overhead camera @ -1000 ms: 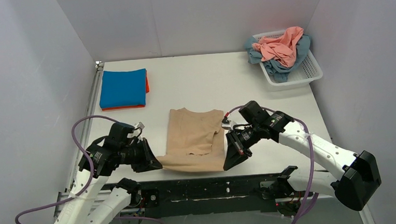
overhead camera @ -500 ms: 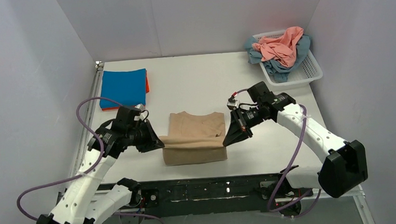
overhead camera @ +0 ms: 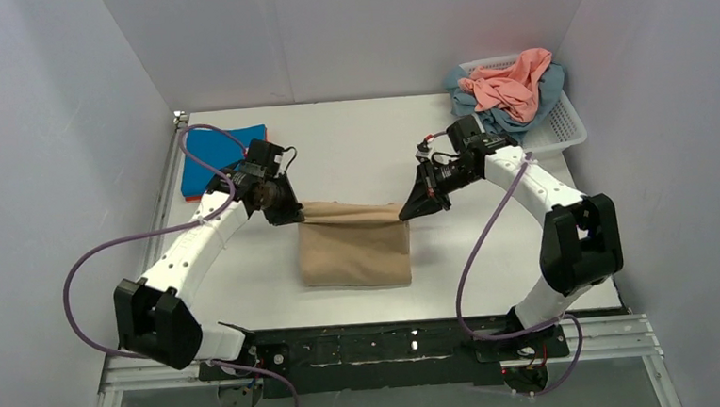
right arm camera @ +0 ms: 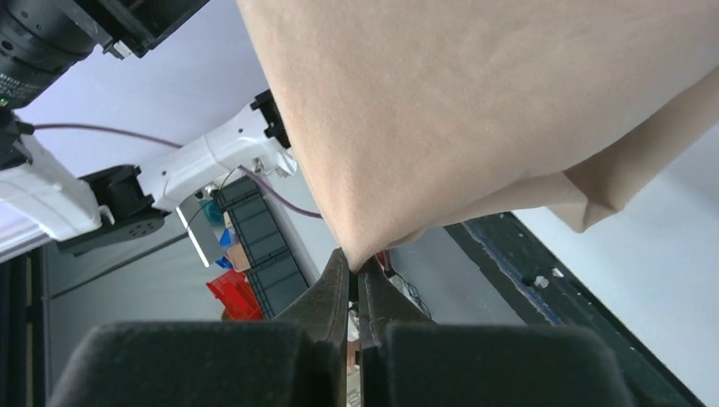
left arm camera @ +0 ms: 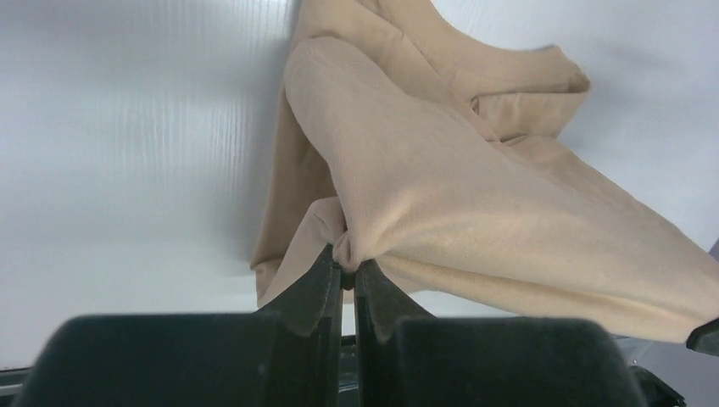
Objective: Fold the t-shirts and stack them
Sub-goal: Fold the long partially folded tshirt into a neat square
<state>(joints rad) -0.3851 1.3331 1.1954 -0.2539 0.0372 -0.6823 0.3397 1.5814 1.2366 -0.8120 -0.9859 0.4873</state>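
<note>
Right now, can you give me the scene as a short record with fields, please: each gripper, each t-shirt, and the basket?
left gripper: shut on the tan t-shirt, at its far left corner
right gripper: shut on the tan t-shirt, at its far right corner
tan t-shirt: far edge lifted between the two grippers, near part on the table
blue t-shirt: folded, at the far left of the table
basket: far right, holds the pink t-shirt and the teal t-shirt, both crumpled
</note>
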